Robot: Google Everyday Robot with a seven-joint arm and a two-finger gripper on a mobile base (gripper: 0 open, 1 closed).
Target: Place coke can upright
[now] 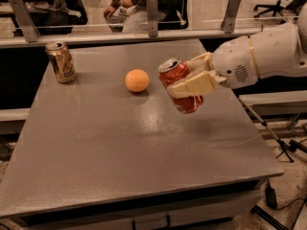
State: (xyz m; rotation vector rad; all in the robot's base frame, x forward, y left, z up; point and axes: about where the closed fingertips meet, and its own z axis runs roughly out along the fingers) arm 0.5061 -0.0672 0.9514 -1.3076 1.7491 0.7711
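Observation:
The red coke can (179, 86) is held above the grey table (120, 147), right of centre. It is nearly upright, tilted a little, with its silver top up and to the left. My gripper (188, 78) comes in from the right on a white arm and is shut on the can, one cream finger (192, 86) across its front and the other behind it. The can's bottom hangs clear of the table top, with its shadow below.
An orange (137, 80) lies on the table just left of the can. A gold can (60, 61) stands upright at the far left corner. A railing with posts (152, 14) runs behind the table, with people seated beyond. Cables lie on the floor at right.

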